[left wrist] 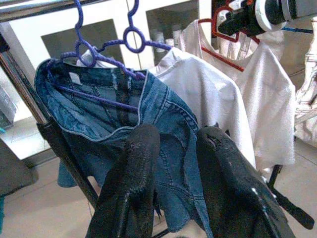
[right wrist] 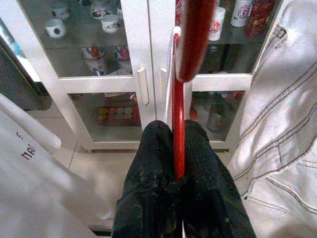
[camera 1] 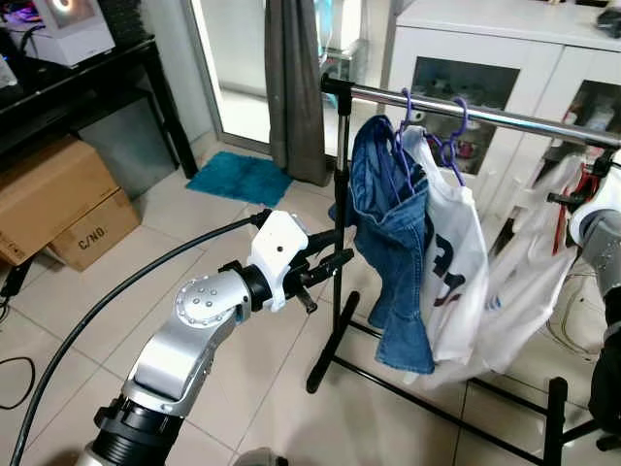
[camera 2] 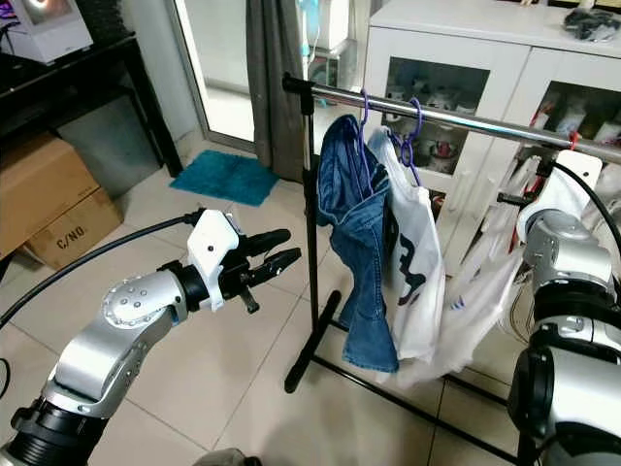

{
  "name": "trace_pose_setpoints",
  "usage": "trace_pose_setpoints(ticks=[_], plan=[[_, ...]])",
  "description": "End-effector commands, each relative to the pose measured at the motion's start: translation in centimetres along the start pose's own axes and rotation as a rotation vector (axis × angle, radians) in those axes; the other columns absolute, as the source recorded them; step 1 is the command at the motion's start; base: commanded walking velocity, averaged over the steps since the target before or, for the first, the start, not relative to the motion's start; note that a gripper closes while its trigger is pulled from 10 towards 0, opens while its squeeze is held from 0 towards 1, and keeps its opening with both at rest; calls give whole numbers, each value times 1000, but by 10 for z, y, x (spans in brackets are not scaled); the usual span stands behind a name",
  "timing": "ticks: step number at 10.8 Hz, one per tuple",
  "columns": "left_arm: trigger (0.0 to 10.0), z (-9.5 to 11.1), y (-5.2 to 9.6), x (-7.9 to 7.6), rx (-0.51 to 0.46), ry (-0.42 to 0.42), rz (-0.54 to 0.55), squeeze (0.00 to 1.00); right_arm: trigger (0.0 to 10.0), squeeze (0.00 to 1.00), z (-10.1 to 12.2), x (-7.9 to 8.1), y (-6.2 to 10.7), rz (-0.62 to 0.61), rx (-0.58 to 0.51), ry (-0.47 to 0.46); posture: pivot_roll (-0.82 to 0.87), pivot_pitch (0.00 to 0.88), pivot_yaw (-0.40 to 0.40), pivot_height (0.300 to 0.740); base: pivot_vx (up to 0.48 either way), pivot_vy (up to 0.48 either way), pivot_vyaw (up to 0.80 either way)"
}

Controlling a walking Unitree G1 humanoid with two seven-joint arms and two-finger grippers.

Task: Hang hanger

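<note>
A red hanger [right wrist: 178, 124] carrying a white garment [left wrist: 267, 99] is held beside the chrome rail [camera 1: 505, 116] of a black clothes rack. My right gripper [right wrist: 176, 148] is shut on the hanger's red wire, near the rail's right end. Blue jeans [camera 1: 393, 243] and a white printed T-shirt [camera 1: 451, 272] hang from purple hangers [left wrist: 131, 39] on the rail. My left gripper [camera 1: 330, 264] is open and holds nothing. It hovers just left of the rack's upright post [camera 1: 340, 204], pointing at the jeans.
A white cabinet [camera 1: 505, 49] with glass doors stands behind the rack. The rack's black base bars [camera 1: 427, 398] lie on the tiled floor. Cardboard boxes [camera 1: 58, 204] sit under a black table at the left. A teal mat [camera 1: 238, 178] and a grey curtain [camera 1: 296, 87] are behind.
</note>
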State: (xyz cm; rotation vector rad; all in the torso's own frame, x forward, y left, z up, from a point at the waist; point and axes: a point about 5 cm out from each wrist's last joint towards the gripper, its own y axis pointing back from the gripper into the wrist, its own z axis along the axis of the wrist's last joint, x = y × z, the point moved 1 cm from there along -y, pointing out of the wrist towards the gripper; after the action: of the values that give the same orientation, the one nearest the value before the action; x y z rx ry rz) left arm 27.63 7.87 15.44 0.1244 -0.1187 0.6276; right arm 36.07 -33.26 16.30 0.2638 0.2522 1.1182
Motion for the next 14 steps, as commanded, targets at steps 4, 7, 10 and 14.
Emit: trace_pose_setpoints(ticks=[4,7,10,14], plan=[[10000,2,0,3,-2,-12,13,0,0,0,-4,1,-4,12,4,24,133,0,53,740,0,0,0],[10000,7,-1,9,-33,-7,58,0,10000,141,5,0,0,39,-126,28,126,0,57,740,0,0,0],[10000,9,-4,15,-56,1,116,0,10000,1000,5,4,8,57,-205,27,118,0,63,740,0,0,0],[10000,9,-9,15,-70,13,137,0,10000,1000,6,7,30,95,-283,60,101,0,78,740,0,0,0]])
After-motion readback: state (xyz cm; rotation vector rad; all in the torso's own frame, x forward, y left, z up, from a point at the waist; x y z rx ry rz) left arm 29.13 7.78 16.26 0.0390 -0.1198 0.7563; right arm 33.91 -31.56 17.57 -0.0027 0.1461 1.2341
